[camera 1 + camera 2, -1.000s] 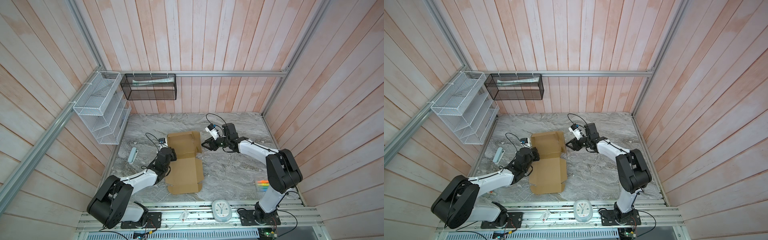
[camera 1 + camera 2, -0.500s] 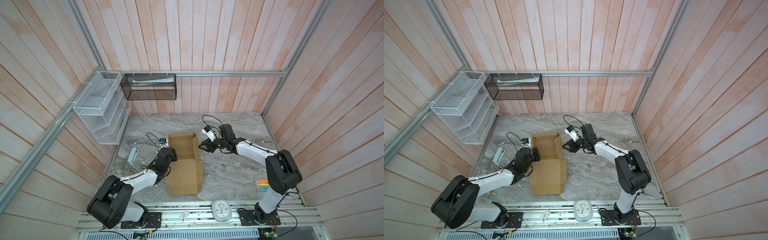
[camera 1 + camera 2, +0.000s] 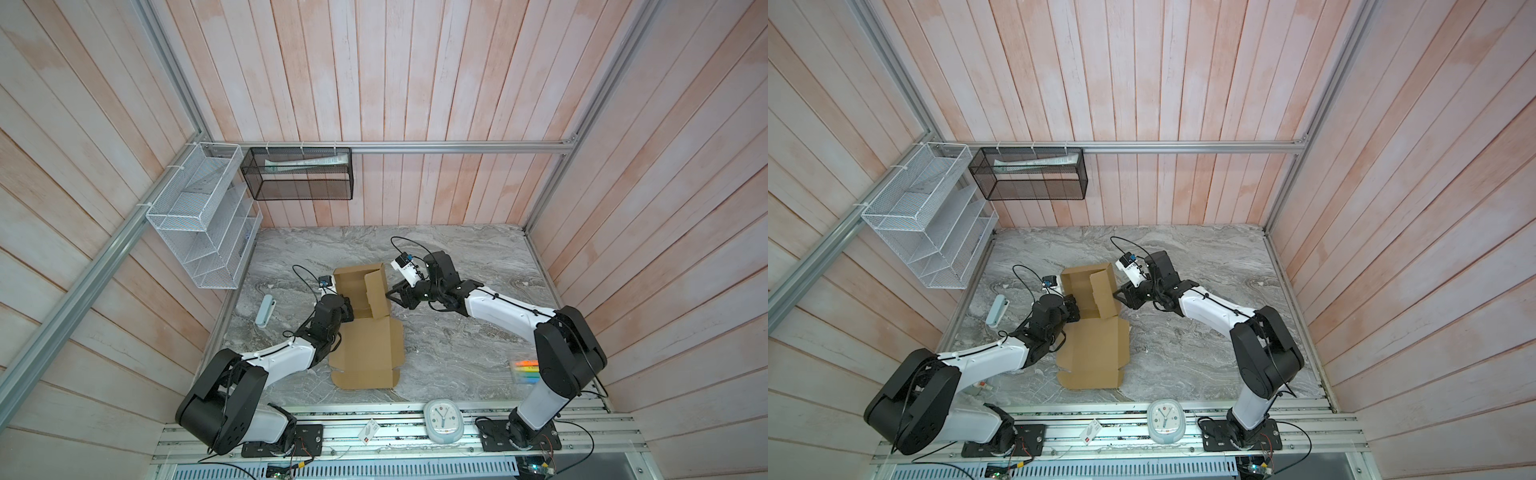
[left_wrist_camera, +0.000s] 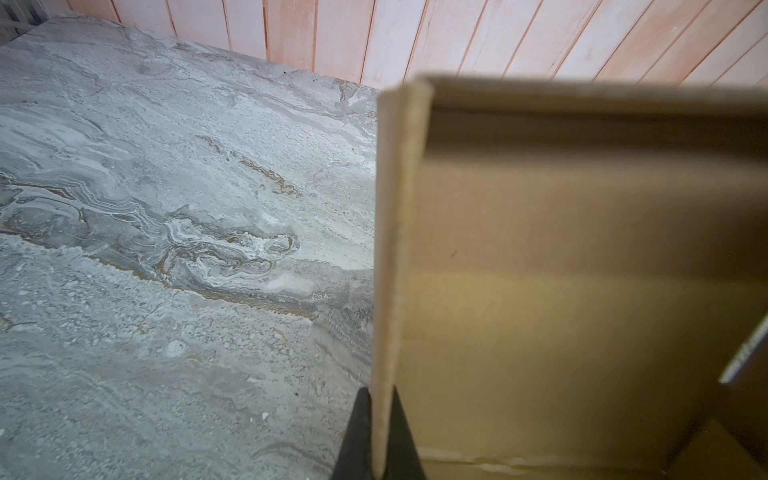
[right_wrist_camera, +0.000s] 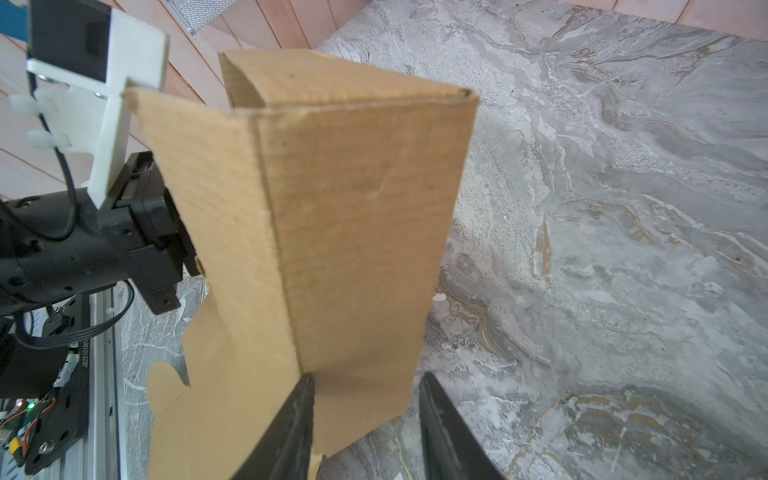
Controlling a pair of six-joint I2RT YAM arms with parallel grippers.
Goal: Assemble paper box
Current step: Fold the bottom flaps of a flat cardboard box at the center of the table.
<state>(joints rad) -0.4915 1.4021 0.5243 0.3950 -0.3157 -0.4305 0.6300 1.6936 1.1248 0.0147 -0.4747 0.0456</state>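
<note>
The paper box point(image 3: 365, 353) point(image 3: 1096, 353) is plain brown cardboard. Its near panel lies flat on the marble table while the far half has walls raised. My left gripper point(image 3: 347, 309) point(image 3: 1074, 309) point(image 4: 380, 390) is shut on the box's left wall point(image 4: 390, 249), which stands on edge between the fingers. My right gripper point(image 3: 390, 296) point(image 3: 1118, 296) point(image 5: 365, 378) is open at the right side. The raised right flap point(image 5: 353, 228) stands in front of its fingers. One fingertip point(image 5: 305, 386) touches the crease and the other stands clear of the cardboard.
On the table a pale blue case point(image 3: 266, 311) lies left of the box, and coloured markers point(image 3: 527, 370) lie at the right edge. A clock point(image 3: 444, 420) rests on the front rail. A white wire rack point(image 3: 199, 216) and a black mesh basket point(image 3: 299, 174) hang on the walls.
The right gripper has moved left against the box, and the right flap has swung over to lean inward. The left arm has held still.
</note>
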